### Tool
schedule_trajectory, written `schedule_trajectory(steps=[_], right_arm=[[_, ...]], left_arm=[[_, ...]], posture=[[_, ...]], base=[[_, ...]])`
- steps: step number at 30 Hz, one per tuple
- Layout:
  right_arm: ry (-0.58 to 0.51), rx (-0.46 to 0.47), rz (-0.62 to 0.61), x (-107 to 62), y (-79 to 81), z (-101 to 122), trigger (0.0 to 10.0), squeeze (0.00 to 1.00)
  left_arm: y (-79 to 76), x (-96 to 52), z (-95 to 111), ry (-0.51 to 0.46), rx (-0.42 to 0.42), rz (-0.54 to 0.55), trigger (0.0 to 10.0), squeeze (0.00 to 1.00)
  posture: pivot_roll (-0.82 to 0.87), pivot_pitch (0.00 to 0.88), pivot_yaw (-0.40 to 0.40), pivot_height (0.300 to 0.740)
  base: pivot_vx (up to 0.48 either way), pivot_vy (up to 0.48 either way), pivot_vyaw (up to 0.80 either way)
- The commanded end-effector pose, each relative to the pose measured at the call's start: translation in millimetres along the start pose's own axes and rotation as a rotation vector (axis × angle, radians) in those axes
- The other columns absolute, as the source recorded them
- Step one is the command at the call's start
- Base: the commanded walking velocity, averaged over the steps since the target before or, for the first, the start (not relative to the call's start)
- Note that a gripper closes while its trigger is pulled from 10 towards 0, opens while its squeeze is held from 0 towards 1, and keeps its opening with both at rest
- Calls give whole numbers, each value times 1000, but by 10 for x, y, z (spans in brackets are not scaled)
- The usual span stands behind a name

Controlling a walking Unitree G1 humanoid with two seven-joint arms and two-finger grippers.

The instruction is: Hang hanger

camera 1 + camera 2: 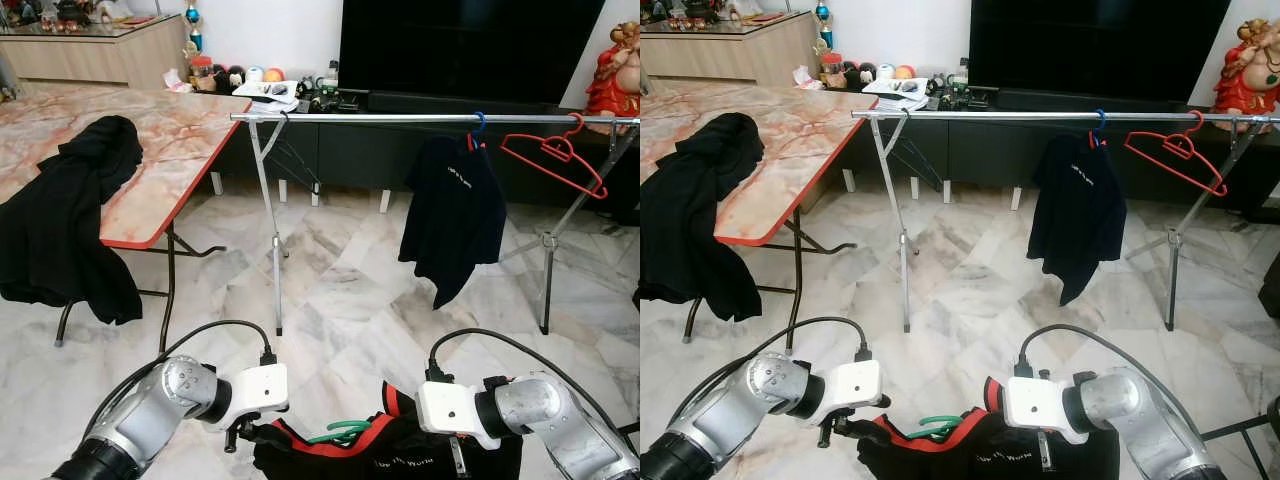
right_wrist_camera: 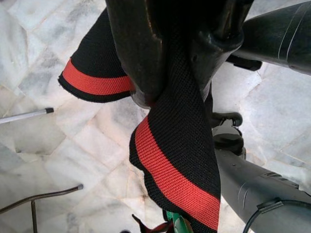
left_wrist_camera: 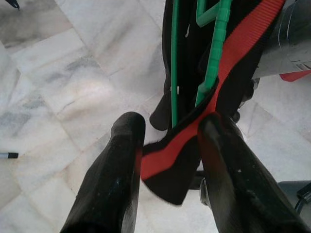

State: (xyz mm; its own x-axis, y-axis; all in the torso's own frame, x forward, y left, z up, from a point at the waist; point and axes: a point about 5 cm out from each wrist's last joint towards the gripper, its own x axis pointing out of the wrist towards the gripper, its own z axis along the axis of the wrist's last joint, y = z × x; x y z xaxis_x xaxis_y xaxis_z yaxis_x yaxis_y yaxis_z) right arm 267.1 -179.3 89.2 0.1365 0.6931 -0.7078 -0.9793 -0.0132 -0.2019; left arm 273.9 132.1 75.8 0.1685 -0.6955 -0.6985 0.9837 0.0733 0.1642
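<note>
Now the left gripper [image 3: 167, 145] holds the red collar band of a black shirt [image 1: 400, 455] between its two fingers [image 3: 121, 165], which stand narrow around the cloth. A green hanger [image 3: 214, 53] sits inside the collar, just beyond the fingertips. The right gripper [image 2: 177, 92] is closed on the same shirt, pinching the knitted black cloth beside a red stripe. Both grippers hang low at six o'clock in the head views, close together, with the shirt between them above the marble floor [image 1: 350, 300]; the hanger's green hook [image 1: 338, 433] shows out of the collar between the two silver wrists.

Further out, at twelve o'clock, a metal rail [image 1: 400, 118] runs across the room on crossed legs. On it, toward one o'clock, a dark shirt [image 1: 452, 215] hangs on a blue hanger [image 1: 479, 124], and at two o'clock a red hanger [image 1: 555, 155] hangs tilted, with nothing on it. At ten o'clock stands a folding worktop [image 1: 170, 140] with a marble pattern and a red edge; a black garment [image 1: 70, 220] lies over its near edge and drops toward the floor. Behind the rail is a large dark screen [image 1: 470, 45] on a low cabinet with small things on it.
</note>
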Motion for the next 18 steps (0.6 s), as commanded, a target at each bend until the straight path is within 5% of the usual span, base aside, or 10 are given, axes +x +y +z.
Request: schedule_trajectory(steps=[1,18], right_arm=[[-9,-39,-17,-70,-60,80,10000,0],[-11,-61,-27,-96,-82,130,10000,0]], left_arm=[[-24,25,-7,16,15,-24,10000,0],[-107,86,-30,41,7,-99,10000,0]], posture=[[-27,0,-28,740],[-29,0,-29,740]], base=[[0,0,0],[0,0,0]])
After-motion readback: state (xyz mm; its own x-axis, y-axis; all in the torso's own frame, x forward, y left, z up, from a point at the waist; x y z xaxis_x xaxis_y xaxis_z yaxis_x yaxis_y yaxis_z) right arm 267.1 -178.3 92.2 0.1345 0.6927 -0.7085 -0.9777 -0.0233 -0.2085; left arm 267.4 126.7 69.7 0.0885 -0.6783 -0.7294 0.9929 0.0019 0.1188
